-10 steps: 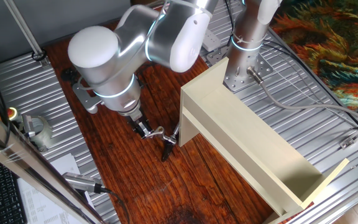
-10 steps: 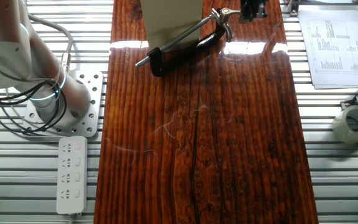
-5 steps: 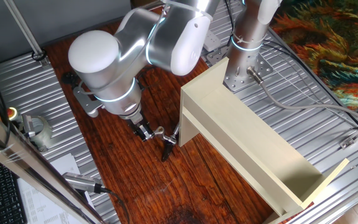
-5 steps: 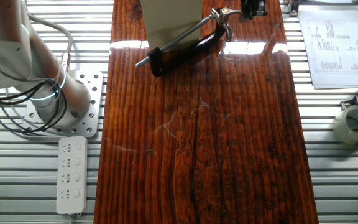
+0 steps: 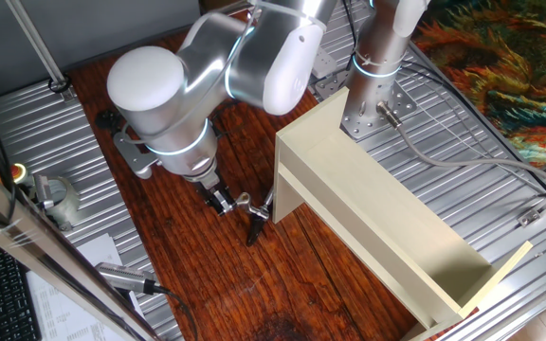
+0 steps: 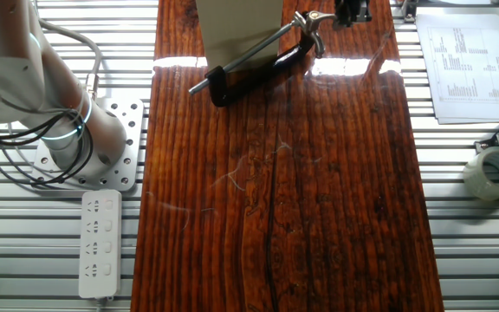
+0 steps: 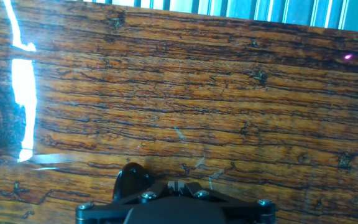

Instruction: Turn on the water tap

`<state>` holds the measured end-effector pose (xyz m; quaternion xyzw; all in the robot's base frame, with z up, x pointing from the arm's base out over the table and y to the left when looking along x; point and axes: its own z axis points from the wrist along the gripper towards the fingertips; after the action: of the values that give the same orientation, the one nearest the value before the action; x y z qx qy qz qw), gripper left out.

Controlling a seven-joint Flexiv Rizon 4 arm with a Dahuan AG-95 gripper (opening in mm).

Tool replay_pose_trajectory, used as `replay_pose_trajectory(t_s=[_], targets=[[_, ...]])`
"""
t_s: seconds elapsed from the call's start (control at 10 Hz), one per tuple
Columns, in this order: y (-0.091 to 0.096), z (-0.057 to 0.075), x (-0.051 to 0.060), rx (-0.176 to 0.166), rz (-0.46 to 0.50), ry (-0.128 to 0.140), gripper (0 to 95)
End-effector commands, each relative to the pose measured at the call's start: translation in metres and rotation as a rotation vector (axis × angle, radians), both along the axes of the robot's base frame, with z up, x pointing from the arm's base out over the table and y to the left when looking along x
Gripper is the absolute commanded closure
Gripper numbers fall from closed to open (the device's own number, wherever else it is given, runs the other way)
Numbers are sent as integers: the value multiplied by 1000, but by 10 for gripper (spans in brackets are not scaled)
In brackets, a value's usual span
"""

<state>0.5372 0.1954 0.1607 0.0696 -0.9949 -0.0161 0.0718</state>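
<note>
The gripper [image 5: 224, 201] sat low-center-left in one fixed view, black fingers [image 5: 218, 198] pointing down-right, tips right up against the silvery lever of the water tap [image 5: 250, 216]. Couldn't tell if it was clenched or released, too small & partly under the big white arm [image 5: 207, 85]. Hand view didn't help either: just the black gripper body [image 7: 173, 202] at the bottom edge w/ wood grain filling the rest.

The tap was center frame, black spout hanging down over the wooden tabletop [image 5: 188, 265], just left of the cream box [image 5: 387, 223], near its lower-left corner. In the other fixed view the tap [image 6: 262, 56] was top-center, silver stem running diagonal, black curved part below it, touching the box's [image 6: 239, 30] bottom edge.

Further out: power strip [image 6: 99, 245] lower left, tape roll [image 6: 495, 172] at right edge, printed sheet [image 6: 469, 65] upper right, all on the metal slats beside the wood.
</note>
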Motion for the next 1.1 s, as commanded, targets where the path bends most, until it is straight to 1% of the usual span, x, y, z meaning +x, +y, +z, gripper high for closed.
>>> replay_pose_trajectory(t_s=[0.1,0.4,0.5,1.1], targets=[[2,0,-1,2,2,1,950],[6,0,-1,2,7,-1,950],[8,0,-2,9,1,-1,950],[19,0,-5,4,-5,-3,950]])
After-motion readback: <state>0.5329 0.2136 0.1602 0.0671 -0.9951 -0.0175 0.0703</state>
